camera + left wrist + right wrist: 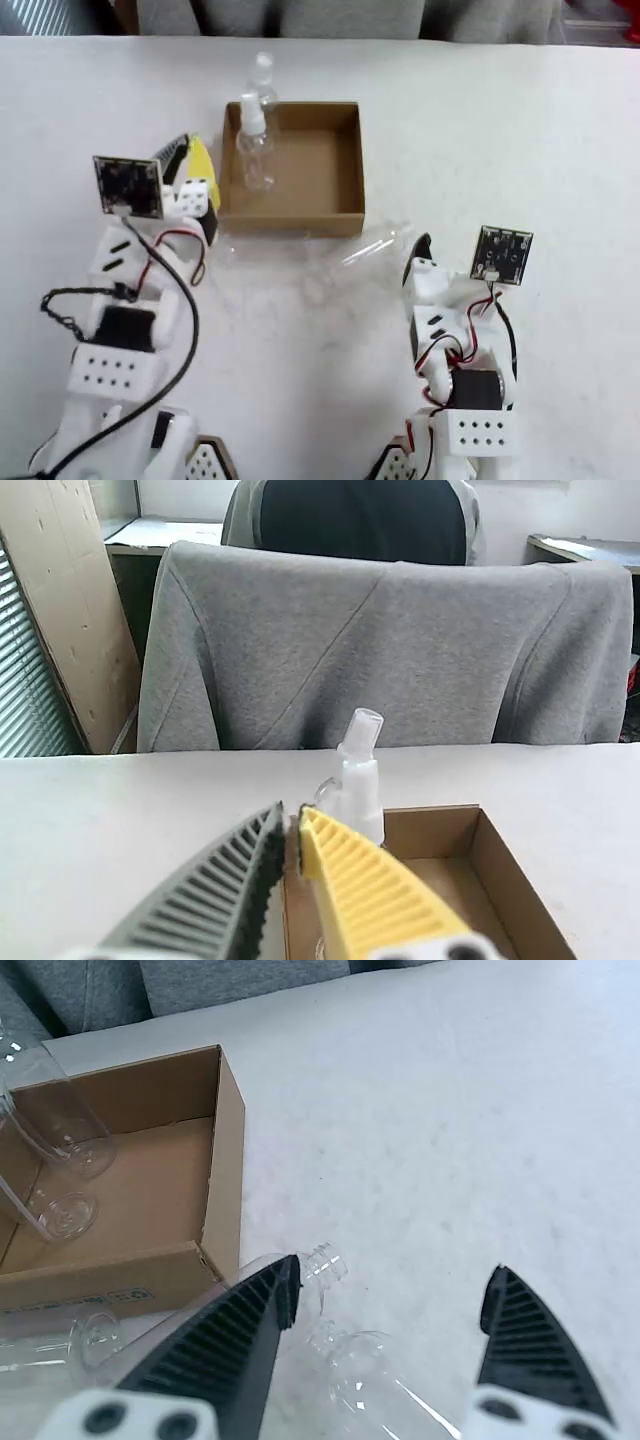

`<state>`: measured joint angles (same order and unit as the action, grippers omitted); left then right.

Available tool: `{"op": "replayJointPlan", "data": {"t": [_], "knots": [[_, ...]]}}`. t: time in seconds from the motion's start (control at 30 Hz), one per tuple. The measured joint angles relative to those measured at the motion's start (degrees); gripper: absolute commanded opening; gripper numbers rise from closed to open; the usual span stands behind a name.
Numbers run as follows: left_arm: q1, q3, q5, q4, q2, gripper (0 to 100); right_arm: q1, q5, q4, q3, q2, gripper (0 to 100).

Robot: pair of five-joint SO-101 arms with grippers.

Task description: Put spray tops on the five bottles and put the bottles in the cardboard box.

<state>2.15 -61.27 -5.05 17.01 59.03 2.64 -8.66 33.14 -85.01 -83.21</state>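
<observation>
The cardboard box lies open at the table's middle. Two clear bottles with spray tops are at its left side; their bases rest inside the box. One spray top rises past my left gripper, which is shut on nothing beside the box's left wall. My right gripper is open over topless bottles lying in front of the box: one with a bare neck, another between the fingers. From above, a bottle lies near the right gripper.
Another faint clear bottle lies by the box's front left corner. A grey-covered chair back stands beyond the table's far edge. Open tabletop stretches right of the box.
</observation>
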Motion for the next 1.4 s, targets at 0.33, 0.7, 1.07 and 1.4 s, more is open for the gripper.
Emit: {"op": "replayJointPlan", "data": {"t": [0.33,0.7,1.07,1.4], "knots": [[-4.8,28.5,0.0,36.4,3.9,5,0.0,0.0,0.0,-1.1,0.0,26.5],[-6.3,49.6,-0.1,57.0,-13.5,5,0.0,0.0,0.0,-1.1,0.0,26.5],[-3.7,50.5,-14.3,60.5,-33.4,5,0.0,0.0,0.0,-1.1,0.0,26.5],[10.4,45.2,-29.5,63.1,-47.9,5,-0.1,2.9,0.0,-1.1,0.0,26.5]]}}
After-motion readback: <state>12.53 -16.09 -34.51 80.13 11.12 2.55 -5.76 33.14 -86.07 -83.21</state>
